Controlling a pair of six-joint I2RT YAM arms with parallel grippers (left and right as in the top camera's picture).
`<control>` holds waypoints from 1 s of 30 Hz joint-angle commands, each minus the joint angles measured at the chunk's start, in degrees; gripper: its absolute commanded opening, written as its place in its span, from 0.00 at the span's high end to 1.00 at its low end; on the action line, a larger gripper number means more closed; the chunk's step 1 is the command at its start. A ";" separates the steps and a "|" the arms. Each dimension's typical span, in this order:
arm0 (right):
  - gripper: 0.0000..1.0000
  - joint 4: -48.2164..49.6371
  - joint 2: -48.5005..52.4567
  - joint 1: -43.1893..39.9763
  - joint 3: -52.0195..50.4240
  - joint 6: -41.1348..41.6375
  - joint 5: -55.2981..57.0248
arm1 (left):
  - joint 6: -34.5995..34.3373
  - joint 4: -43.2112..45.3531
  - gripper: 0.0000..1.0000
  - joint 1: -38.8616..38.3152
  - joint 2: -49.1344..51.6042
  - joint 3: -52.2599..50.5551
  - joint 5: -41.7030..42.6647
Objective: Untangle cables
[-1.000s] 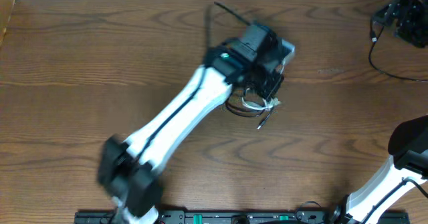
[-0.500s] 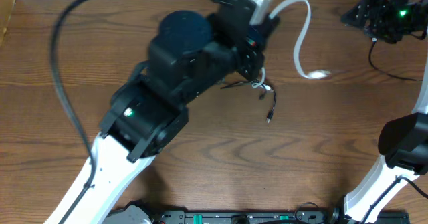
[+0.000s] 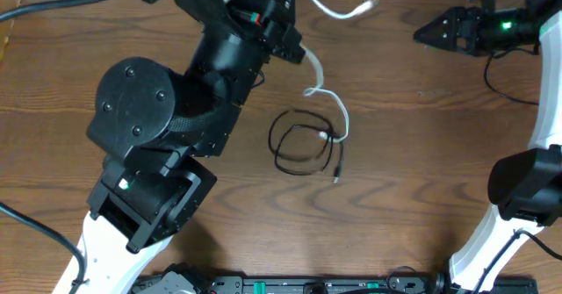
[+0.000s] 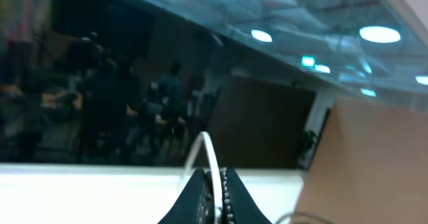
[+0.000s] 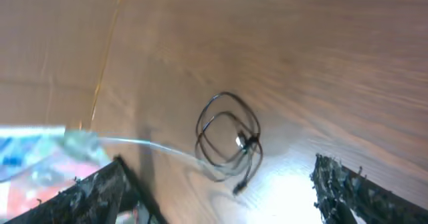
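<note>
At left gripper [image 4: 214,184], white cable [image 4: 211,152] (half-hidden)

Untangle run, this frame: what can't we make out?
- Overhead: where the left end effector grips the white cable is out of frame.
- Overhead: whether the white cable threads the black cable's coil is too small to tell; the right wrist view blurs it.
- Left wrist: camera faces away from the table, so no coil shows; background blurred.
</note>
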 commanded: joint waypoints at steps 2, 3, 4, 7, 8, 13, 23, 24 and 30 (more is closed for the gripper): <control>0.12 -0.92 0.00 3.43 -0.11 -7.87 -3.26 | -0.46 5.75 0.92 0.02 -0.57 0.15 -5.84; 0.12 -1.07 0.00 4.17 -0.11 -8.31 -3.26 | -0.26 7.15 0.93 0.02 -0.63 0.15 -5.86; 0.12 -1.33 0.00 4.98 -0.11 -9.01 -3.26 | -0.28 8.13 0.92 0.02 -0.76 0.15 -5.84; 0.12 -2.16 0.00 6.97 -0.11 -11.85 -3.21 | -0.26 7.96 0.93 0.02 -0.96 0.15 -5.86; 0.12 -2.21 0.00 7.43 -0.11 -12.44 -3.21 | -0.26 7.93 0.92 0.04 -0.96 0.15 -5.86; 0.10 -2.21 0.00 9.68 -0.11 -15.21 -3.23 | 0.15 9.14 0.92 0.04 -0.98 0.15 -5.88; 0.11 -0.85 0.02 16.24 -0.11 -20.11 -4.85 | 0.13 4.42 0.93 0.04 -0.90 0.15 -6.69; 0.11 -0.28 0.02 16.74 -0.13 -20.15 -5.35 | 0.15 3.74 0.92 0.04 -0.90 0.15 -7.63; 0.12 0.46 1.03 18.93 -1.44 -24.72 -14.53 | 0.11 -3.10 0.93 0.48 -0.92 0.15 -10.14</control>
